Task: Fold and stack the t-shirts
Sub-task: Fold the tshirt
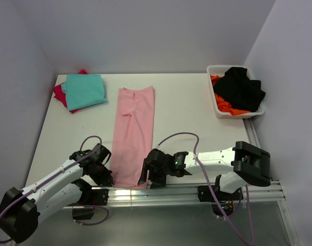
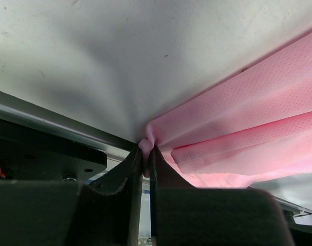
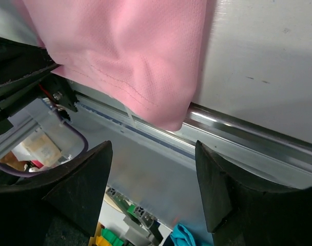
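At the near edge of the table (image 1: 197, 118), the left gripper (image 1: 106, 176) sits at the near left corner of the pink t-shirt (image 1: 134, 133). In the left wrist view its two fingers (image 2: 129, 177) are pressed almost together. A small pinch of the pink t-shirt (image 2: 248, 118) is caught between their tips, and the left gripper (image 2: 145, 156) thus has the cloth clamped at its corner. From the pinch the fabric spreads to the right in layered folds over the table surface.

The right gripper (image 1: 148, 178) lies at the near right corner of the same shirt, its jaws wide apart. In the right wrist view the right gripper (image 3: 151, 169) shows both fingers (image 3: 84, 184) well separated. The corner of the pink t-shirt (image 3: 130, 46) droops over the metal rail (image 3: 248, 133) ahead of the gap, and it is not gripped. Whether either finger touches the cloth cannot be told.

The pink t-shirt is folded lengthwise into a long narrow strip. It runs from the near edge towards the far side, a little left of the table's middle, and its near hem overhangs the rail (image 1: 187, 192).

At the far left corner the teal t-shirt (image 1: 84, 89) lies folded on top of the red t-shirt (image 1: 58, 93), which shows only along the left side and the far edge.

At the far right a white basket (image 1: 216, 105) stands on the table. It holds a crumpled black garment (image 1: 240, 89) piled over an orange garment (image 1: 228, 106). The black one rises above the basket's rim.
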You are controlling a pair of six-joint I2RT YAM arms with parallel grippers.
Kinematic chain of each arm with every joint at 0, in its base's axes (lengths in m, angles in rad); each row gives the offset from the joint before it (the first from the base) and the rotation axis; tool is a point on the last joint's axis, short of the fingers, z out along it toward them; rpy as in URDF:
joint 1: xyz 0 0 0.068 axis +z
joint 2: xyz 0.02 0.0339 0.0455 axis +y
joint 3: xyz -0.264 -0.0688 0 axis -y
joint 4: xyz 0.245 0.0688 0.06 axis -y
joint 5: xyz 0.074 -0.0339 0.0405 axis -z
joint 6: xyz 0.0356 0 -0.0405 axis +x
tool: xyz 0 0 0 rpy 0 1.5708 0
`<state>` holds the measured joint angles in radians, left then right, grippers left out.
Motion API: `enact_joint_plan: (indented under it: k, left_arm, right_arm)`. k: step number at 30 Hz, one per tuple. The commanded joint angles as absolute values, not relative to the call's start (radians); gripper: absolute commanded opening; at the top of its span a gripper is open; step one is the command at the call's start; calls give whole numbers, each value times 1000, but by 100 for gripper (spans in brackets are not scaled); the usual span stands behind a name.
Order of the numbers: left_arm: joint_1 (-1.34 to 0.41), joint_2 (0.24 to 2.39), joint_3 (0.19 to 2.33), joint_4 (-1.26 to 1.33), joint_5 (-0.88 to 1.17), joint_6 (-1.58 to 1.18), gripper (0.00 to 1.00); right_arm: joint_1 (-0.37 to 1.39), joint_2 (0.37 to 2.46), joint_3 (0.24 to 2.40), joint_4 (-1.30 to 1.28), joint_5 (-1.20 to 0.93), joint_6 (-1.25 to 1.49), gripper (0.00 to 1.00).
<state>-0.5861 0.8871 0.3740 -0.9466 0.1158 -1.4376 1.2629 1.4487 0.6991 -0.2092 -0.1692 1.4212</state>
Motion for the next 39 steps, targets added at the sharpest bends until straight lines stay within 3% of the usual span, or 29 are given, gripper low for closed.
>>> enact_joint_plan:
  k: [1, 11, 16, 20, 21, 23, 24, 34, 39]
  left_arm:
    - [-586, 903, 331, -821, 5, -1436, 12]
    - [-588, 911, 327, -811, 5, -1427, 10]
    - [-588, 907, 334, -818, 5, -1416, 0]
    - [-587, 900, 368, -848, 5, -1404, 0]
    - [-586, 899, 388, -854, 5, -1402, 0]
    - [-586, 891, 408, -874, -26, -1391, 0]
    - [-586, 888, 429, -882, -25, -1388, 0]
    - [-587, 773, 581, -1057, -12, -1345, 0]
    - [-586, 790, 765, -1155, -23, -1319, 0]
  right_arm:
    - [1261, 1462, 690, -193, -153, 1422, 73]
    - [1262, 1690, 805, -130, -204, 1350, 68]
    - [1261, 1660, 792, -152, -198, 1344, 49]
    - [1253, 1580, 752, -195, -178, 1332, 31]
    - [1252, 1568, 750, -205, -170, 1331, 19]
    - [1249, 1537, 744, -238, -163, 1321, 13]
    - [1249, 1528, 744, -253, -155, 1322, 1]
    - [1250, 1368, 744, -370, -123, 1321, 0]
    - [1235, 1318, 873, -517, -80, 1290, 0]
